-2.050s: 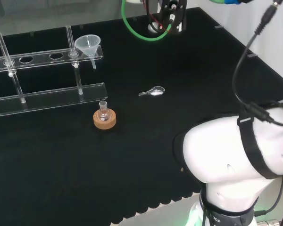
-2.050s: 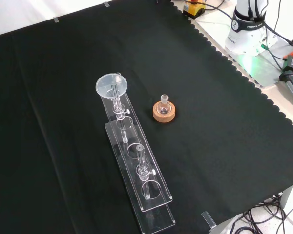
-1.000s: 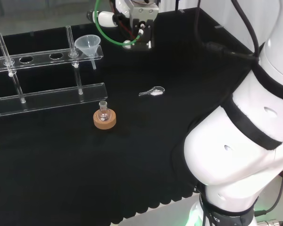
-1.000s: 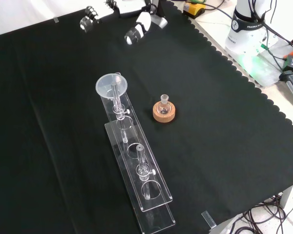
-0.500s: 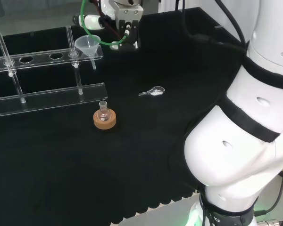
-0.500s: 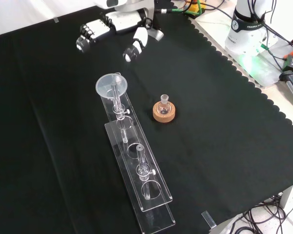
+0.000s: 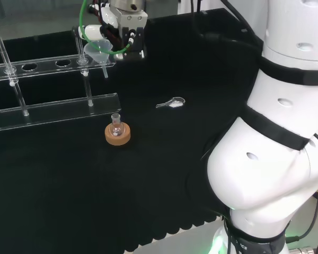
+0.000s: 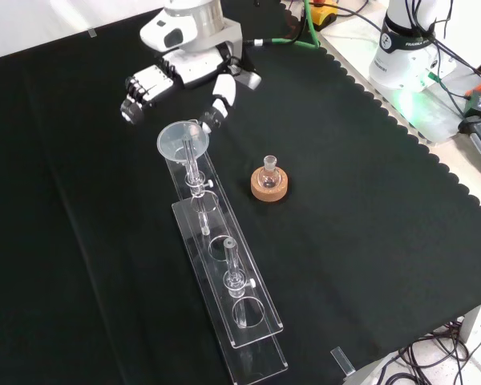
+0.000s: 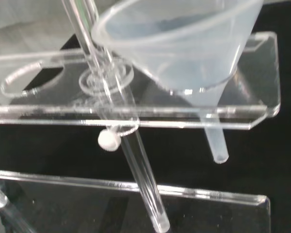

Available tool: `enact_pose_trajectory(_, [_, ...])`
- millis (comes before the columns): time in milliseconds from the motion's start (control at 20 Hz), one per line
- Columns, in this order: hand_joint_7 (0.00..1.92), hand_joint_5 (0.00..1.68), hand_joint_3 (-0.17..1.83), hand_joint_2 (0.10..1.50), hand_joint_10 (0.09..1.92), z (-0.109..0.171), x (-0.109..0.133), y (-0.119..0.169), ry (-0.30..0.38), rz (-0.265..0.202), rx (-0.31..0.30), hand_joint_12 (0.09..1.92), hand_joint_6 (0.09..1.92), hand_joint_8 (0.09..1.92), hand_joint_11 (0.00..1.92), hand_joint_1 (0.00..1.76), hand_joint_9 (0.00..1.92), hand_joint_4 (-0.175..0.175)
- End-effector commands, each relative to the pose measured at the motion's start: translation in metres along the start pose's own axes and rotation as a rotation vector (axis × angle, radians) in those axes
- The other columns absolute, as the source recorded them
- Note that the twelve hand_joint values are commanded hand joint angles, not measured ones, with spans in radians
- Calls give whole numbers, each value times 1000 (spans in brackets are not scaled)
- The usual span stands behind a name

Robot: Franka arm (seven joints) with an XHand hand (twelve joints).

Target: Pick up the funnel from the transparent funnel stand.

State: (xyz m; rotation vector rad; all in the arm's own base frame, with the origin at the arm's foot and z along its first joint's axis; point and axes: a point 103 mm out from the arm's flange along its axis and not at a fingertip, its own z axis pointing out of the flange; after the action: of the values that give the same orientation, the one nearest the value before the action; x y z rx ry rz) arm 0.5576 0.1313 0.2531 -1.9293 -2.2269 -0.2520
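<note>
Front view: funnel [image 8: 183, 139] seated in end hole of stand [image 8: 242, 318], stem hanging through upper shelf, cone upright. Hand [image 8: 176, 80] at 12 o'clock of funnel, fingers [image 8: 141, 85] spread toward 11 o'clock of rim, thumb [image 8: 217, 100] reaching down at 1 o'clock, tip just beside rim; contact not confirmed, nothing held. Flask [image 8: 269, 174] on cork ring [image 8: 270, 187] at 4 o'clock of funnel, apart from stand. Head view: spoon [image 7: 171, 103] at 4 o'clock of funnel, well apart. Wrist view: cone close ahead, stem [image 9: 214, 143] clear below shelf. Step judged: approach, pre-grasp. Next move calls for closing around cone, then lifting straight up so stem clears hole without tipping stand.
</note>
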Motion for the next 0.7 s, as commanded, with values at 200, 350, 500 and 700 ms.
enact_pose_trajectory(200, [0, 193, 356, 857, 949, 24, -14, 0, -1, 8, 69, 1474, 87, 459, 0, 148, 0, -46])
enact_pose_trajectory(350, [0, 193, 357, 855, 946, 30, -20, -2, -9, 19, 84, 1471, 87, 454, 0, 149, 0, -46])
enact_pose_trajectory(500, [0, 191, 360, 851, 938, 36, -23, -4, -16, 28, 99, 1467, 87, 442, 0, 150, 0, -46])
enact_pose_trajectory(700, [0, 189, 361, 847, 932, 43, -20, -5, -32, 28, 122, 1464, 87, 434, 0, 150, 0, -46])
